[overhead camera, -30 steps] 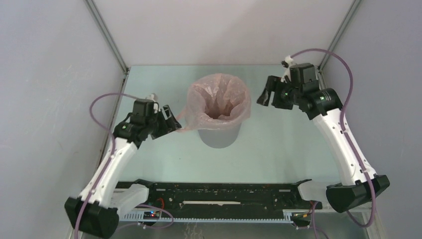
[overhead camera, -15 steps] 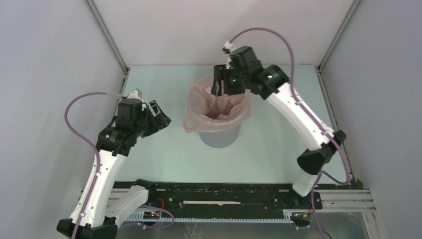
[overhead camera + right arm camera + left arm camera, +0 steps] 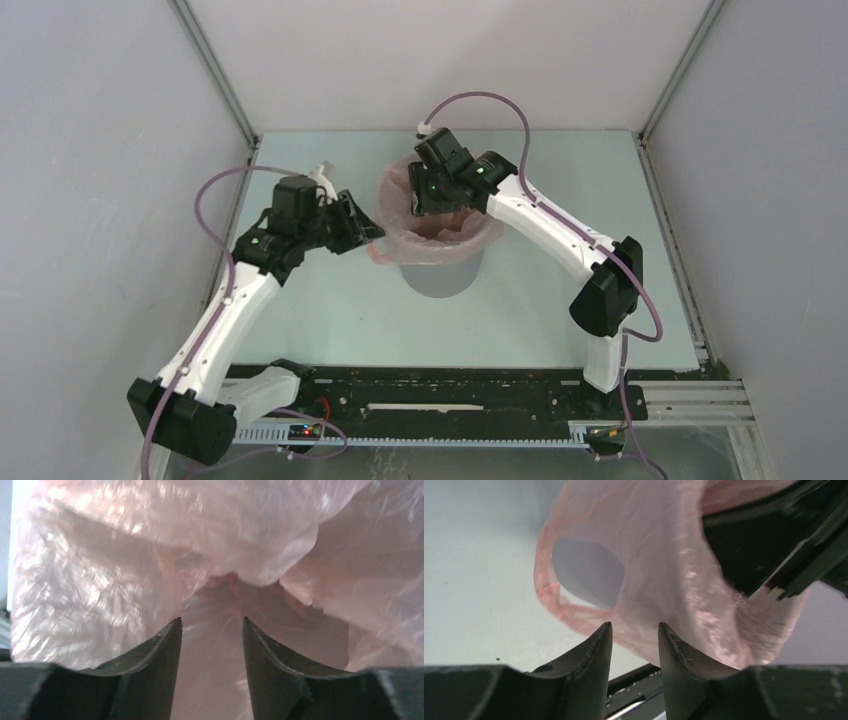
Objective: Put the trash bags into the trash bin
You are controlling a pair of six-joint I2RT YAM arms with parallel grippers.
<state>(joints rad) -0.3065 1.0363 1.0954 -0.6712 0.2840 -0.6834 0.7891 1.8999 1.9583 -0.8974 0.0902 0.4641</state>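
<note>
The grey trash bin (image 3: 440, 275) stands mid-table, lined with the pale-pink trash bag (image 3: 472, 232), whose rim folds over the bin's mouth. My left gripper (image 3: 368, 232) is open at the bag's left edge. In the left wrist view (image 3: 634, 626) its tips sit just short of the film (image 3: 659, 560), beside a hanging handle loop (image 3: 548, 591). My right gripper (image 3: 428, 203) is open and reaches down into the bag's mouth. In the right wrist view (image 3: 211, 621) it faces the wrinkled inner film (image 3: 225, 587), empty.
The right arm's black wrist (image 3: 774, 545) shows close behind the bag in the left wrist view. A black rail (image 3: 440, 385) runs along the table's near edge. Pale enclosure walls and metal posts (image 3: 215, 70) ring the table.
The right arm swung left from the table's right rear to over the bin, then lowered into the bag's mouth. The left gripper drew back from the bag's handle, then returned to the bag's left edge.
</note>
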